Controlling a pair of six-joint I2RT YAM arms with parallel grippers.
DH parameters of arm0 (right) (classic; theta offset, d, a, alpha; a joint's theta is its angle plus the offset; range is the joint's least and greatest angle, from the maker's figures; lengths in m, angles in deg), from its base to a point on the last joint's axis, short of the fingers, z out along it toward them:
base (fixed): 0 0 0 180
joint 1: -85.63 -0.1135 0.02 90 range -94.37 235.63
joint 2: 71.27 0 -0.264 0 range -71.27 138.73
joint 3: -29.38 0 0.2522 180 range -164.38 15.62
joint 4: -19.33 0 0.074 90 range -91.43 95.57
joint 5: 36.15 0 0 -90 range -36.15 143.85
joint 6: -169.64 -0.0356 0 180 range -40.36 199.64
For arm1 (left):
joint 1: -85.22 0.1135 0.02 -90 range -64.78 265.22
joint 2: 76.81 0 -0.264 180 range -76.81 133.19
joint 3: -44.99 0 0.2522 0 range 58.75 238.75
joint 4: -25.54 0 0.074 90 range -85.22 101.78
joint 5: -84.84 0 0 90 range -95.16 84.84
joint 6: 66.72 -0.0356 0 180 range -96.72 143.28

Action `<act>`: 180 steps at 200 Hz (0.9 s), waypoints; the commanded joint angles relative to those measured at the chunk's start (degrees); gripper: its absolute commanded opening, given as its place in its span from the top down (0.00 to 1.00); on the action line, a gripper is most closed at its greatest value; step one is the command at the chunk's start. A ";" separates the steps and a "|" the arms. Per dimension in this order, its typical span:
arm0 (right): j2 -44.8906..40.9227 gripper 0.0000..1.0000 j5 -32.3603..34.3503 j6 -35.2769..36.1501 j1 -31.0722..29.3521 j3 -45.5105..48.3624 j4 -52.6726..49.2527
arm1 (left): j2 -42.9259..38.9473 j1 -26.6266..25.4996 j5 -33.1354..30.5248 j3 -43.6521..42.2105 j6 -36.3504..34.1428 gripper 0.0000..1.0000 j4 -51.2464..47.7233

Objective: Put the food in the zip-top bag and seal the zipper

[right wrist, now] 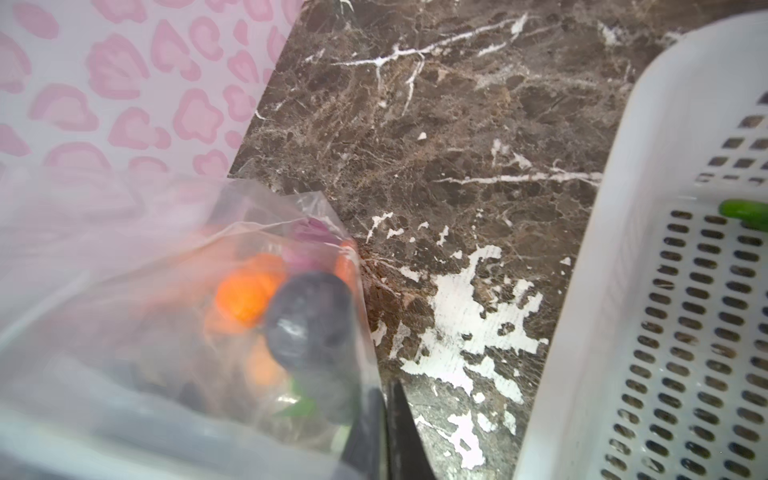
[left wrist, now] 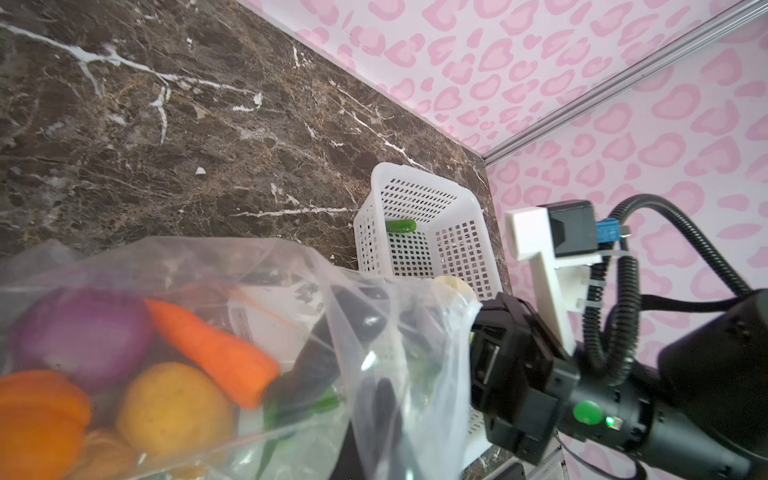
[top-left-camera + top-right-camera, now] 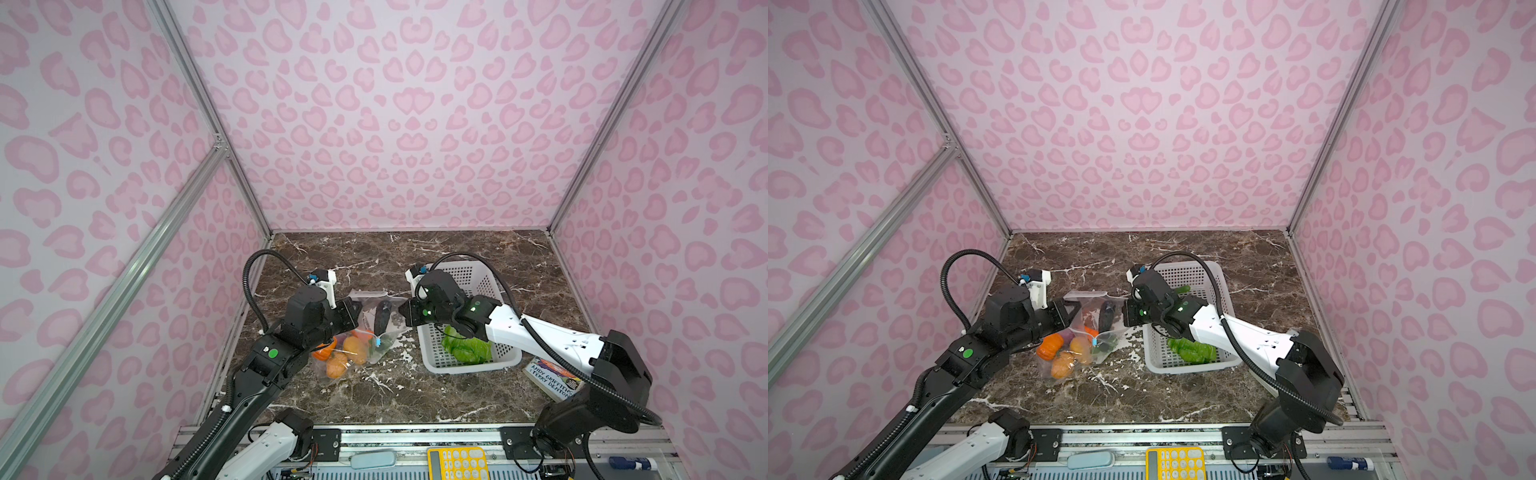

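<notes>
The bag hangs stretched between both claws, its loaded lower end sagging onto the table. The left claw is pressed together on the bag's left edge. The right claw pinches the opposite edge, and in the right wrist view its fingers lie flat against each other with film bunched beside them.

Through the clear plastic, the left wrist view shows the onion, the carrot slanting across it, a potato and the pumpkin. A dark vegetable stands higher up in the bag, near the right claw. The blue tab sits mid-bag, on the near rim that sags between the claws; whether the strip is closed I cannot tell.

The cabbage is outside the bag, lying in the near end of the basket under the right arm. A small green piece lies at the basket's far end. A book lies just beside the basket's near right corner, partly under that arm
</notes>
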 commanded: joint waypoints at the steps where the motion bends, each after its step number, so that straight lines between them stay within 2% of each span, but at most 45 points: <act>1: -1.77 1.00 1.06 2.04 -0.16 -3.38 -1.75 | -0.81 0.02 -1.55 2.52 -1.83 0.97 0.40; 67: -4.40 1.00 2.82 9.83 -3.37 -11.65 -3.07 | -0.66 0.10 -10.60 5.38 -4.06 0.97 -4.03; 85: -2.96 1.00 -0.37 10.41 -3.28 -12.09 -3.37 | 0.66 0.10 -11.63 5.89 -4.76 0.97 -5.69; 108: -2.85 1.00 -6.77 9.13 -3.17 -9.18 3.31 | 2.27 0.18 -12.08 6.09 -5.75 0.97 -6.85; 151: -0.32 1.00 7.70 13.34 -3.94 -12.15 -6.08 | 6.43 0.19 -8.27 5.55 -6.88 0.97 -7.53; 162: 0.63 1.00 7.62 13.61 -3.66 -12.52 -7.44 | 6.16 0.19 -7.71 5.51 -6.75 0.97 -7.26; 180: 0.94 1.00 3.90 12.35 -2.66 -11.52 -6.12 | 4.68 0.19 -8.39 5.79 -6.82 0.97 -6.75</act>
